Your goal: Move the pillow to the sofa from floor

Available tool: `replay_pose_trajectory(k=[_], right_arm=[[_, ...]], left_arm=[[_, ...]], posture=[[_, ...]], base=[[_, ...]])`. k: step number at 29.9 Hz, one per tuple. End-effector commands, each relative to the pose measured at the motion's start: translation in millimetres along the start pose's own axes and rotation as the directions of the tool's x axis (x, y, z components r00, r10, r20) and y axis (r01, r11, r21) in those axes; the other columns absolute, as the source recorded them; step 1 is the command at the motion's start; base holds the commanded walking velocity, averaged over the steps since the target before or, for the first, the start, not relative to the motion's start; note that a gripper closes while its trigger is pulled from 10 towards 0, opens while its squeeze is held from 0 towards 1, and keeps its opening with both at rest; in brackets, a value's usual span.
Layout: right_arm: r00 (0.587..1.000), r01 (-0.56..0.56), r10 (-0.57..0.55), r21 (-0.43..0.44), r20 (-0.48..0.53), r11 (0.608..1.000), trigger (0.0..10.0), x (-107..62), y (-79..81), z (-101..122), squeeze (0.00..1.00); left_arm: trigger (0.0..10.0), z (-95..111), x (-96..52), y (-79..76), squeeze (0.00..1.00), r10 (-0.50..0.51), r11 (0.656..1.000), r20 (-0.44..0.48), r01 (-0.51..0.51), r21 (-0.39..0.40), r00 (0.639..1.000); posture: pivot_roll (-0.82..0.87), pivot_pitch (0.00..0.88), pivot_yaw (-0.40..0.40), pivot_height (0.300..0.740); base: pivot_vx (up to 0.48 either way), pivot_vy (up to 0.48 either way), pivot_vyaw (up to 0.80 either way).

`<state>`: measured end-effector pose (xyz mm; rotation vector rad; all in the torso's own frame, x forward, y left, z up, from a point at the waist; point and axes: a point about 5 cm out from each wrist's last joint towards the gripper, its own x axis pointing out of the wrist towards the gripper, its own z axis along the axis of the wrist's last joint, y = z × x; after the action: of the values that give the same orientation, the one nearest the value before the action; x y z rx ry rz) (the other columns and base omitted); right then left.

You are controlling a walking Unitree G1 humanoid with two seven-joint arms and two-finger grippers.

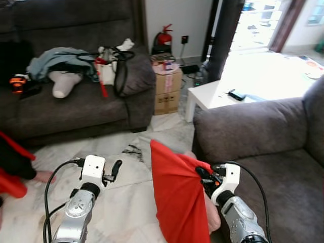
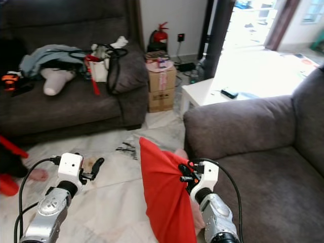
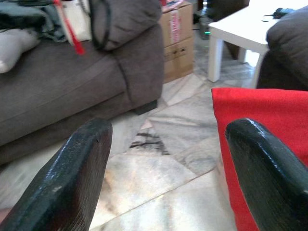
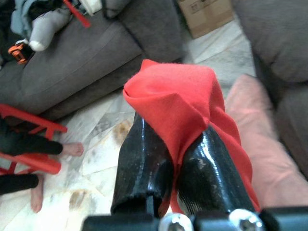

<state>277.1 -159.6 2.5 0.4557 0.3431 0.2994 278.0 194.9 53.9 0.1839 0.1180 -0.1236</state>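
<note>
A red pillow (image 1: 176,195) hangs upright off the floor, just left of the grey sofa (image 1: 263,152) on the right. My right gripper (image 1: 203,175) is shut on the pillow's upper right corner; the right wrist view shows red cloth (image 4: 178,103) pinched between the two black fingers (image 4: 142,166). My left gripper (image 1: 115,171) hovers open to the left of the pillow, over the tiled floor, with nothing held. In the left wrist view the pillow (image 3: 262,120) lies beyond one fingertip (image 3: 262,159).
A second pinkish cushion (image 4: 255,125) leans against the right sofa's base. A dark sofa (image 1: 76,101) with clothes stands at the back left, cardboard boxes (image 1: 167,86) and a white low table (image 1: 217,93) behind. A person's bare foot (image 1: 44,176) rests on the floor at left.
</note>
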Motion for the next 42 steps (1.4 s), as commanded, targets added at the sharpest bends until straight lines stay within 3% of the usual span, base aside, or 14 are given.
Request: replay_pose_trajectory(k=[1, 11, 25, 42], right_arm=[[0.995, -0.033, 0.037, -0.037, 0.088, 0.999, 10.0, 9.2, 5.4, 23.1, 0.00], [0.996, -0.028, 0.032, -0.036, 0.089, 0.999, 10.0, 9.5, 5.6, 22.6, 0.00], [0.996, -0.021, 0.024, -0.030, 0.089, 0.999, 10.0, 8.9, 5.3, 21.0, 0.00], [0.996, -0.009, 0.011, -0.033, 0.084, 0.999, 10.0, 7.3, 2.1, 20.0, 0.00]], left_arm=[[10.0, -0.2, 0.8, -0.1, 0.00, -0.008, 1.000, 0.000, 0.008, 0.004, 1.000], [10.0, -0.8, 1.3, -0.5, 0.00, -0.005, 1.000, -0.006, 0.005, -0.005, 1.000], [10.0, -0.6, 1.5, 0.8, 0.00, 0.010, 1.000, -0.007, -0.010, -0.010, 1.000], [10.0, -0.7, 1.9, 0.8, 0.00, 0.010, 1.000, -0.004, -0.010, -0.003, 1.000]], posture=[[0.07, 0.000, -0.031, 0.740], [0.07, 0.000, -0.028, 0.740], [0.08, 0.000, -0.028, 0.740], [0.08, 0.000, -0.028, 0.740]], base=[[0.000, 0.000, -0.79], [0.000, 0.000, -0.79], [0.000, 0.260, -0.79], [0.000, 0.000, -0.79]])
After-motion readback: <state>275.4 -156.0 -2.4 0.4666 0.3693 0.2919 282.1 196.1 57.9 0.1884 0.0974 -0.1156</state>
